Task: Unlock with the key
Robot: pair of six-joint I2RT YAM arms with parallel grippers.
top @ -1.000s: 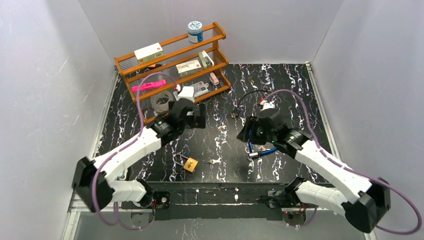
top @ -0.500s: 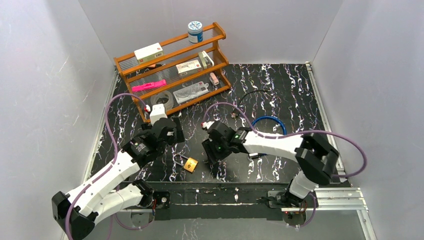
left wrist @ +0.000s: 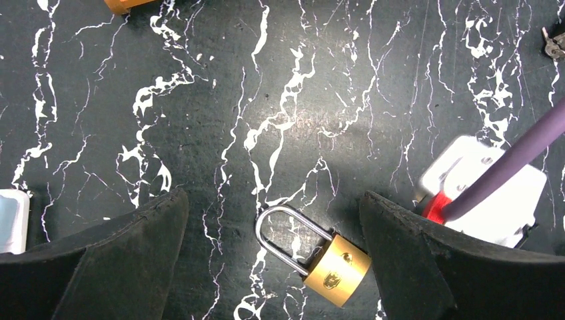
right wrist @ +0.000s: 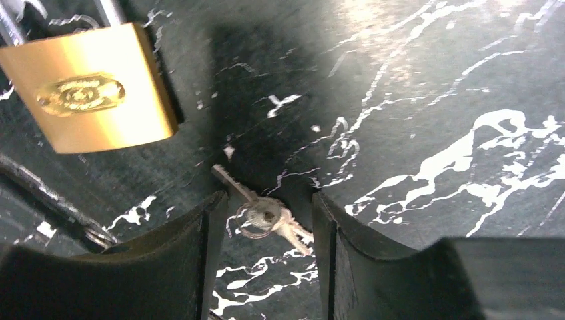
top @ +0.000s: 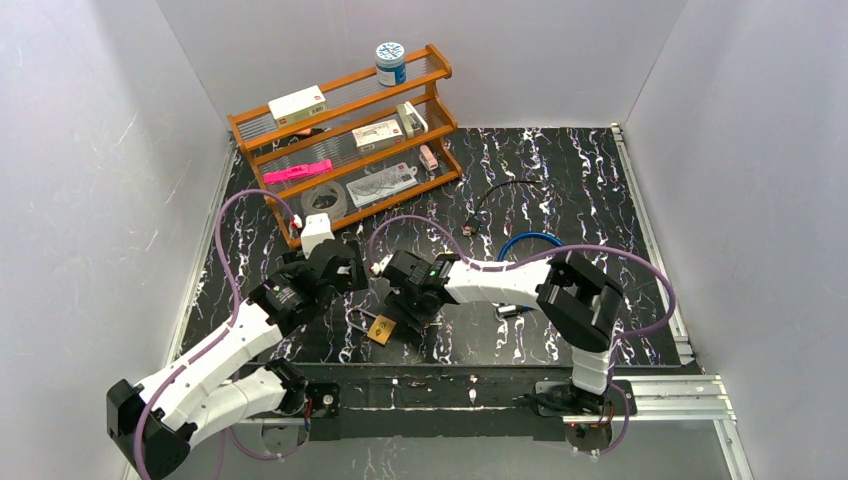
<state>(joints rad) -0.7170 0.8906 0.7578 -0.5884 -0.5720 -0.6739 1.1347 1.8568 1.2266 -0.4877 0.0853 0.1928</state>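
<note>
The right end effector (right wrist: 265,200), spread, straddles the small silver key (right wrist: 266,217), pinch-ready I guess; left end effector (left wrist: 272,200) gapes above the brass padlock (left wrist: 336,268).

Black marbled table (top: 570,170): brass padlock (left wrist: 336,269), keys (right wrist: 266,217) near it, wooden rack (top: 352,92), blue cable (top: 530,236).

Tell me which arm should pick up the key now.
Right. The right gripper, open, straddles the key on the table; the left gripper hangs open above the padlock, away from the key.
</note>
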